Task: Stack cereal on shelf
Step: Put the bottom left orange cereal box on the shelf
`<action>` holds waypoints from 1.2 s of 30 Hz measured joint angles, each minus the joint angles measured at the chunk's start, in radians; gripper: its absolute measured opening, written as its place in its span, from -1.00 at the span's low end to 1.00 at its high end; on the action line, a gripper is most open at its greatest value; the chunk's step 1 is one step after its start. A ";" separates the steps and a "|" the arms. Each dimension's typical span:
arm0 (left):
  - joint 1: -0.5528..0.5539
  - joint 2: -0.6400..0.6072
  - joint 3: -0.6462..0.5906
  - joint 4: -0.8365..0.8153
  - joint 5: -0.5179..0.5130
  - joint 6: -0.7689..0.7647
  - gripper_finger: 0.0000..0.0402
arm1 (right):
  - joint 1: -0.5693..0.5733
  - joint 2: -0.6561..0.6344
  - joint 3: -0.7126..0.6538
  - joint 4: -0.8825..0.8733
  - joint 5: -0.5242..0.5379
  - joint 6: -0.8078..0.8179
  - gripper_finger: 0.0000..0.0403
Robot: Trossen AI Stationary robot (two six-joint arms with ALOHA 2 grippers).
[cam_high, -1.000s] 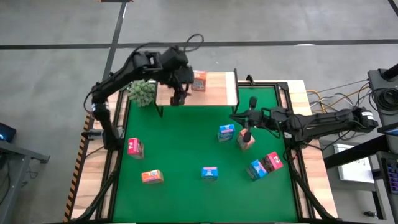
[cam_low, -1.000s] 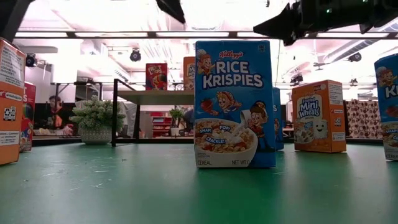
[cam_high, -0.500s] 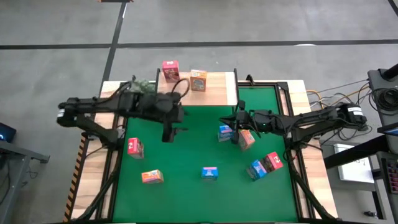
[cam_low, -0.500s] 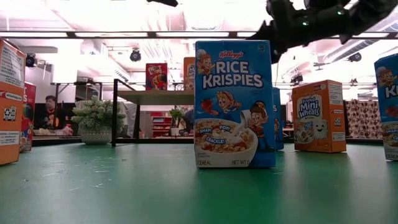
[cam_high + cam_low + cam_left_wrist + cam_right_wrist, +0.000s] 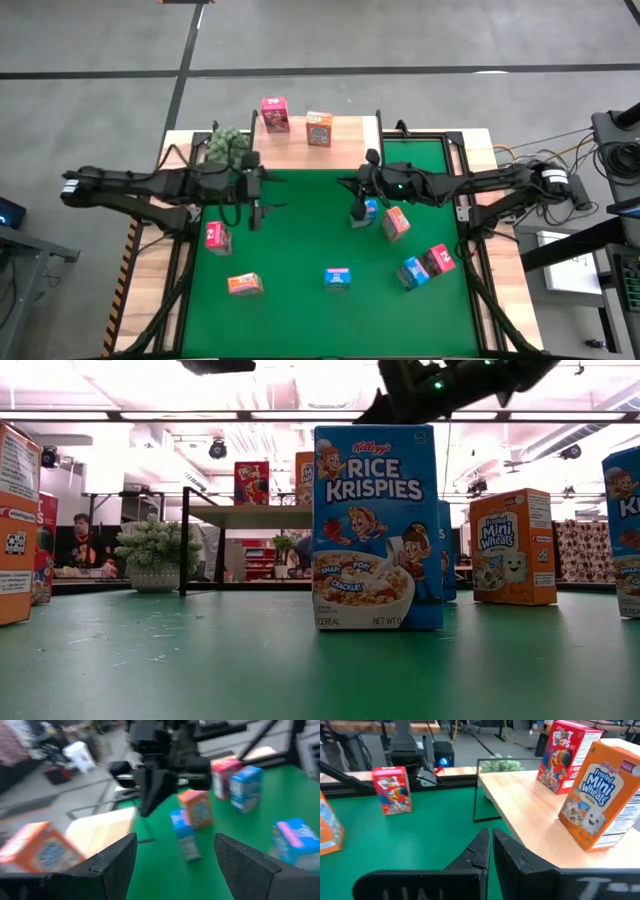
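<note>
The shelf (image 5: 318, 143) is a flat board of light wood on thin black legs, at the back of the green mat (image 5: 300, 250). Two cardboard boxes stand on it: a red Froot Loops box (image 5: 274, 114) and an orange Mini Wheats box (image 5: 319, 128). The other cereal boxes sit on the mat. The left claw (image 5: 255, 205) is partly open and holds nothing. The right claw (image 5: 358, 201) is closed tight and empty, above a blue Rice Krispies box (image 5: 366, 212).
</note>
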 joint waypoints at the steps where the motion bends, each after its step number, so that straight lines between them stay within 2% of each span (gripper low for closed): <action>1: 0.000 -0.019 -0.014 0.010 -0.030 0.001 0.24 | -0.007 0.009 0.023 -0.024 0.000 0.000 -0.94; 7: 0.001 -0.098 -0.079 0.011 -0.186 -0.009 0.24 | -0.053 0.091 0.184 -0.162 0.000 -0.003 -0.94; 12: 0.001 -0.132 -0.139 0.018 -0.197 -0.045 0.24 | -0.091 0.177 0.320 -0.273 0.010 -0.036 -0.94; 18: 0.001 -0.148 -0.177 0.020 -0.198 -0.040 0.24 | -0.134 0.282 0.440 -0.325 0.154 -0.084 -0.94; 20: 0.001 -0.153 -0.176 0.025 -0.198 -0.028 0.24 | -0.148 0.316 0.461 -0.331 0.181 -0.091 -0.94; 28: 0.001 -0.174 -0.187 0.023 -0.198 -0.033 0.24 | -0.187 0.422 0.502 -0.331 0.183 -0.096 -0.94; 36: 0.001 -0.172 -0.193 0.024 -0.198 -0.032 0.24 | -0.226 0.428 0.502 -0.328 0.209 -0.111 -0.94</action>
